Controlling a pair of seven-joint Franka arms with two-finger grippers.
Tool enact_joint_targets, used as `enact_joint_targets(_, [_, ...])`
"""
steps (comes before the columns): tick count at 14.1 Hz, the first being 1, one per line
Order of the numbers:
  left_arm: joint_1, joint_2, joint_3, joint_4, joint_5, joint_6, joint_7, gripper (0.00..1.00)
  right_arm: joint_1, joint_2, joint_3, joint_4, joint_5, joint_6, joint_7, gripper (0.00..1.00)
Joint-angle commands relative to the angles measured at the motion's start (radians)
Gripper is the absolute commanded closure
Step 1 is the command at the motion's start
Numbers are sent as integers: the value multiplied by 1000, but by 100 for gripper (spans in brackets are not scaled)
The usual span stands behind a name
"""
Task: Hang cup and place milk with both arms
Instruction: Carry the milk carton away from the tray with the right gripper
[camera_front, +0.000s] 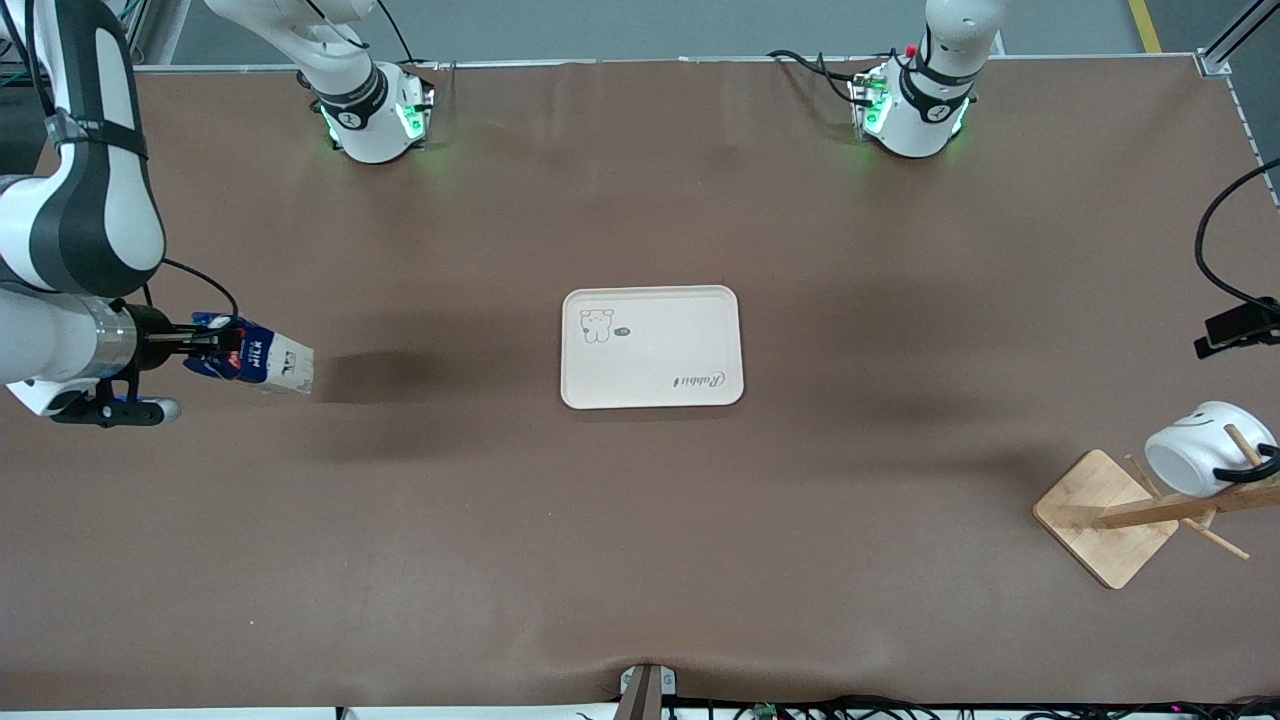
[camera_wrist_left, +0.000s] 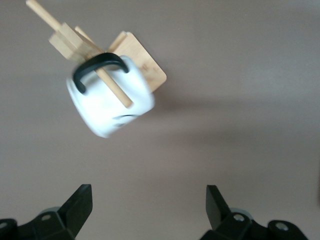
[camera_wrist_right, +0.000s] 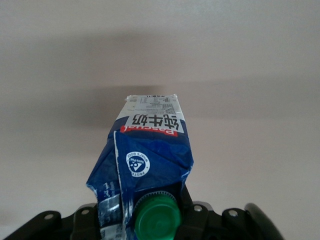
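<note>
The milk (camera_front: 262, 362) is a blue and white carton with a green cap (camera_wrist_right: 157, 217). My right gripper (camera_front: 212, 346) is shut on its blue top and holds it roughly upright in the air, over bare table at the right arm's end. The cup (camera_front: 1200, 449), white with a black handle (camera_wrist_left: 96, 66), hangs by its handle on a peg of the wooden rack (camera_front: 1105, 516) at the left arm's end. My left gripper (camera_wrist_left: 149, 194) is open and empty, in the air apart from the cup (camera_wrist_left: 110, 102). It shows at the front view's edge (camera_front: 1234, 328).
A cream tray (camera_front: 652, 346) with a small bear drawing lies in the middle of the table. The rack's pegs (camera_front: 1225, 540) stick out sideways from its post. A black cable (camera_front: 1205, 240) hangs near the left gripper.
</note>
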Motion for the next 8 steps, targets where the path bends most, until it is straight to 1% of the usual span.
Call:
enact_joint_targets(1, [11, -46, -42, -3, 0, -33, -116, 0, -87, -94, 24, -206, -22, 152, -130, 100])
enact_joint_targets(3, [13, -45, -50, 1, -2, -45, -106, 0, -93, -109, 22, -273, -22, 206, -144, 100])
enact_joint_targets(6, [13, -58, -85, 30, -2, -69, -106, 0, -87, -109, 24, -317, -22, 243, -144, 100])
enact_joint_targets(7, [8, -75, -81, 34, -8, -71, -106, 0, -86, -108, 24, -330, -22, 250, -144, 100])
enact_joint_targets(8, [-49, -113, -61, 28, -8, -71, -107, 0, -86, -106, 24, -339, -23, 255, -144, 100])
